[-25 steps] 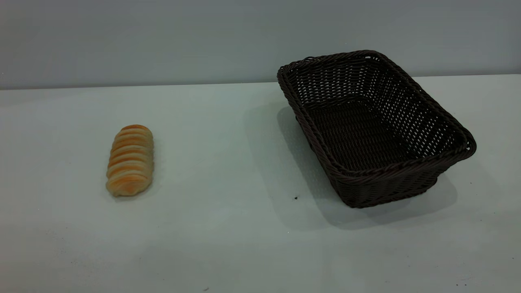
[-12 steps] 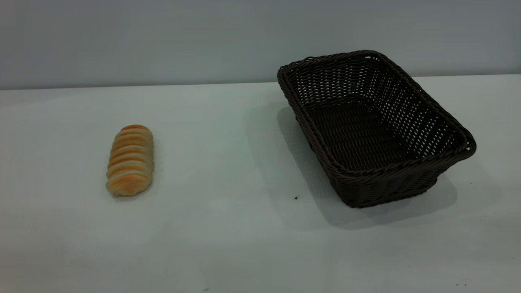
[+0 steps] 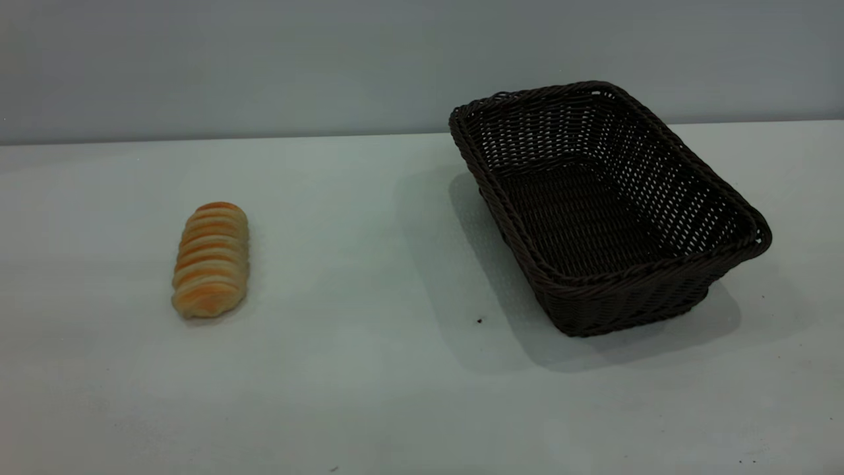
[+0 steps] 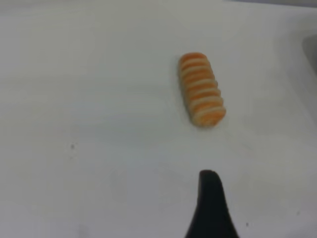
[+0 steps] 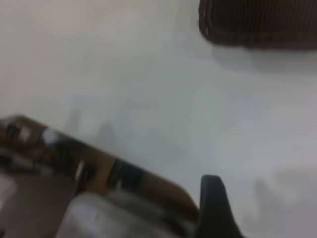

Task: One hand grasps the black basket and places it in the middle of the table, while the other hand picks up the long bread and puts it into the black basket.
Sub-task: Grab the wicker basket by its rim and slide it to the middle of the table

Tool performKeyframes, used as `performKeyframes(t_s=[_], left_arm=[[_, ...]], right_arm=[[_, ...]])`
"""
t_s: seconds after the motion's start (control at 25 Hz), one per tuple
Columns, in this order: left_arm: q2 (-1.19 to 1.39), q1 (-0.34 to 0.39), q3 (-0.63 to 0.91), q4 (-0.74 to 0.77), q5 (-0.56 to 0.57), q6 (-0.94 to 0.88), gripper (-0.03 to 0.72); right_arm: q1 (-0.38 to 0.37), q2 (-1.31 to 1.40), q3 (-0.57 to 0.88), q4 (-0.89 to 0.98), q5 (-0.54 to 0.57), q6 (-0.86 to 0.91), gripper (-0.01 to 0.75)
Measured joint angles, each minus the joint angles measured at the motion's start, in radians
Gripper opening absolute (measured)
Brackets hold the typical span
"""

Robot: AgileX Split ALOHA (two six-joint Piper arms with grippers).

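The long bread (image 3: 211,259), golden-orange with pale ridges, lies on the table (image 3: 369,277) at the left. It also shows in the left wrist view (image 4: 201,89). The black basket (image 3: 686,165), woven and empty, stands on the table at the right, turned at an angle. One corner of it shows in the right wrist view (image 5: 257,25). No arm shows in the exterior view. My left gripper (image 4: 210,208) shows only as one black part, above bare table, well apart from the bread. My right gripper (image 5: 212,208) shows the same way, far from the basket.
Something brown and grey shows in the right wrist view beside my right gripper. A grey wall (image 3: 264,66) stands behind the table. A tiny dark speck (image 3: 479,320) lies in front of the basket.
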Motion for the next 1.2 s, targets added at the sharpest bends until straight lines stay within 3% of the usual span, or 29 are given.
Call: performKeyframes(t_s=[0.16, 0.36, 0.48, 0.64, 1.04, 1.2], left_arm=[[0.087, 0.000, -0.027, 0.000, -0.037, 0.002, 0.568], [0.141, 0.000, -0.029, 0.000, -0.043, 0.006, 0.568], [0.145, 0.000, -0.029, 0.008, -0.043, 0.008, 0.568], [0.146, 0.000, -0.029, 0.031, -0.043, 0.008, 0.568], [0.146, 0.000, -0.029, 0.052, -0.041, 0.009, 0.568], [0.146, 0.000, -0.029, 0.052, -0.041, 0.011, 0.568]], right_arm=[[0.033, 0.204, -0.048, 0.002, -0.033, -0.024, 0.533], [0.196, 0.401, -0.121, -0.036, -0.136, 0.004, 0.533], [0.252, 0.496, -0.161, -0.040, -0.199, 0.080, 0.533], [0.262, 0.626, -0.204, -0.040, -0.283, 0.163, 0.533], [0.262, 0.838, -0.212, 0.043, -0.369, 0.422, 0.533], [0.262, 0.869, -0.212, 0.106, -0.474, 0.506, 0.533]])
